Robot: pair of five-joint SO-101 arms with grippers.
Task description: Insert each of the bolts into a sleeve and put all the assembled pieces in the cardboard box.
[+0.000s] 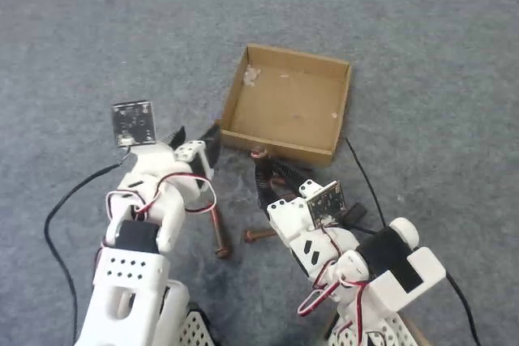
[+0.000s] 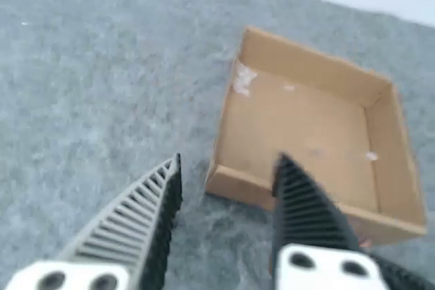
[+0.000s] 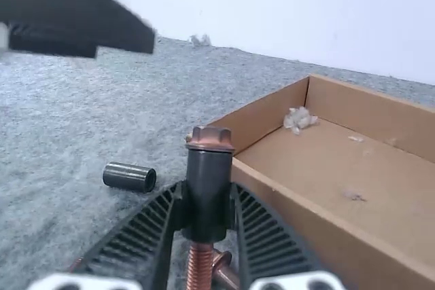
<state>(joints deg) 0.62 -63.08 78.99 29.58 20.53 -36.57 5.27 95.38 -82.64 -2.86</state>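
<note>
From above, cardboard box (image 1: 285,107) on grey carpet (image 1: 422,54), loose bolts (image 1: 217,234) between the arms, left wrist camera, left gripper (image 2: 230,161) half open, holding nothing, near the box's corner, right wrist camera, right gripper (image 3: 206,193) squeezing dark sleeve (image 3: 206,168) with copper bolt (image 3: 210,138) through it, just beside the box, spare sleeve (image 3: 129,176) on the carpet.

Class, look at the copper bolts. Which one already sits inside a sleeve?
The bolt held in the right gripper, whose jaws clamp the dark sleeve around it. The loose bolts lie bare on the carpet.
</note>
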